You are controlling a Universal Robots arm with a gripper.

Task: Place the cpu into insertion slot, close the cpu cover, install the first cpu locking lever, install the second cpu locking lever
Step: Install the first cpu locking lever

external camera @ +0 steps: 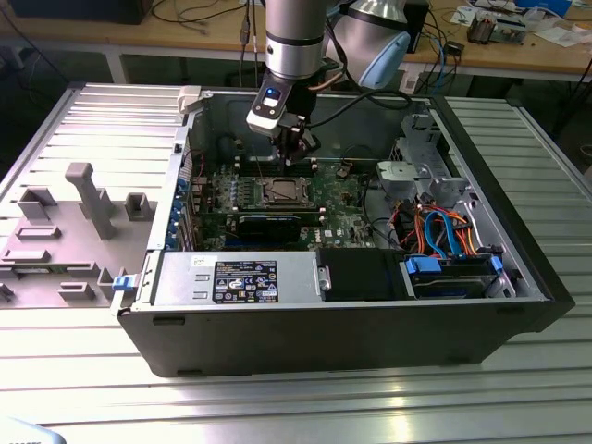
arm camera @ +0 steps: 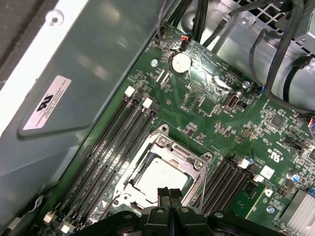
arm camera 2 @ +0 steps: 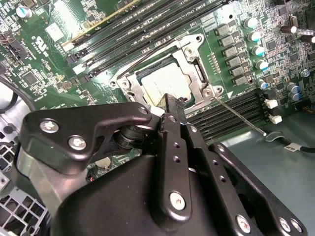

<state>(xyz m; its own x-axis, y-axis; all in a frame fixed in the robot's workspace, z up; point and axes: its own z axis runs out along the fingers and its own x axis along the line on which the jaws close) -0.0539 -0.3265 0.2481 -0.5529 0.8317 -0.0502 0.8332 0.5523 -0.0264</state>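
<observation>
Pointing straight down over cpu [arm camera: 160, 178], hand [arm camera: 165, 192] pinched closed

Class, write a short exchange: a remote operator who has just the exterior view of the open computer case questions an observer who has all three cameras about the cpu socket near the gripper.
Operator: In the exterior view the gripper hangs just beyond the socket. Is the cpu seated?
Observer: Yes. In both wrist views the cpu lies in the socket, and the cpu cover sits flat around it.
Operator: I can't make out the locking levers from here. Where are they?
Observer: In the second wrist view one thin lever rod runs out from a socket corner across the memory slots.
</observation>
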